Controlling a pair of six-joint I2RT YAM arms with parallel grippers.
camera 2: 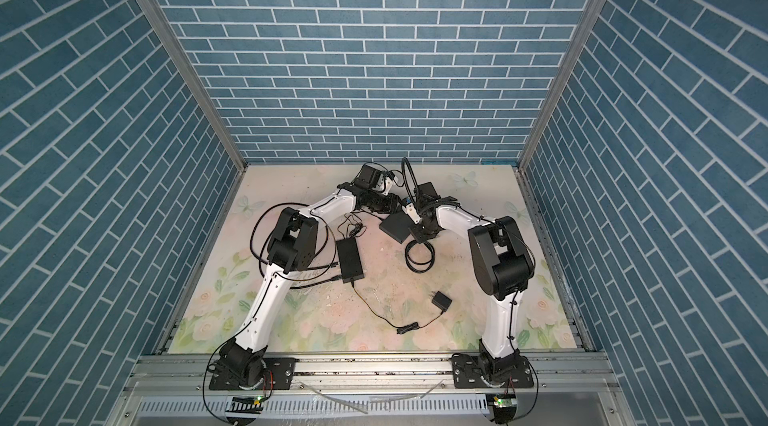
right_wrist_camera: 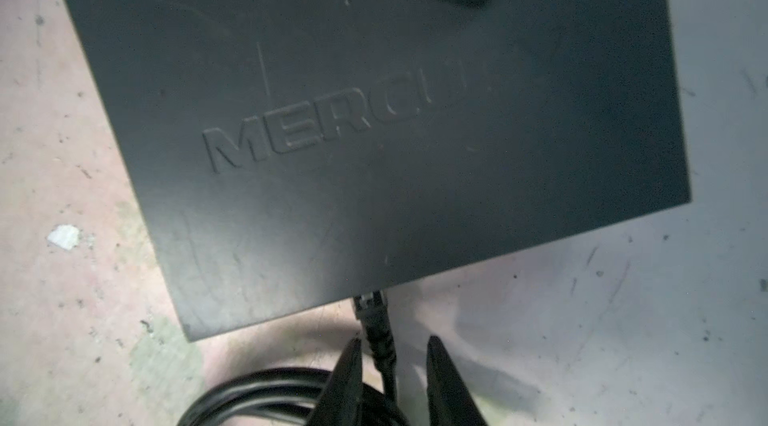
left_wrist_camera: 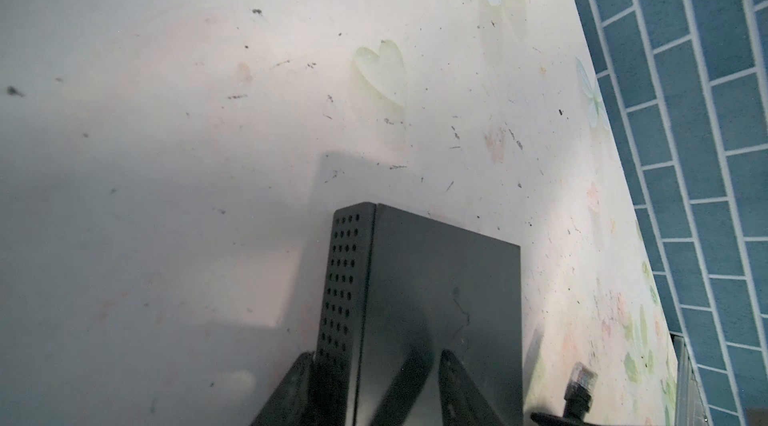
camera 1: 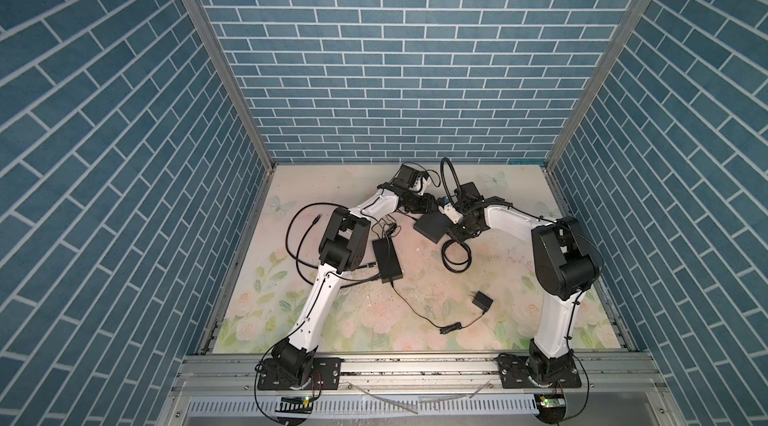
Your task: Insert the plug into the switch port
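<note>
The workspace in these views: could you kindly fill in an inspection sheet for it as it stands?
Surface: floral table mat, scuffed and speckled with dirt.
Job's things: black switch at far centre; plug at its edge, seating cannot be told.
Clutter: long black box; small wall adapter.
Grippers: left gripper part open at the switch's end; right gripper open, fingers either side of the thick black cable behind the plug.
Cables: thick black cable coils beside the switch; thin cord runs from the long black box toward the wall adapter; looped cable on the mat's left side.
Surroundings: blue brick-pattern walls; metal rail in front.
</note>
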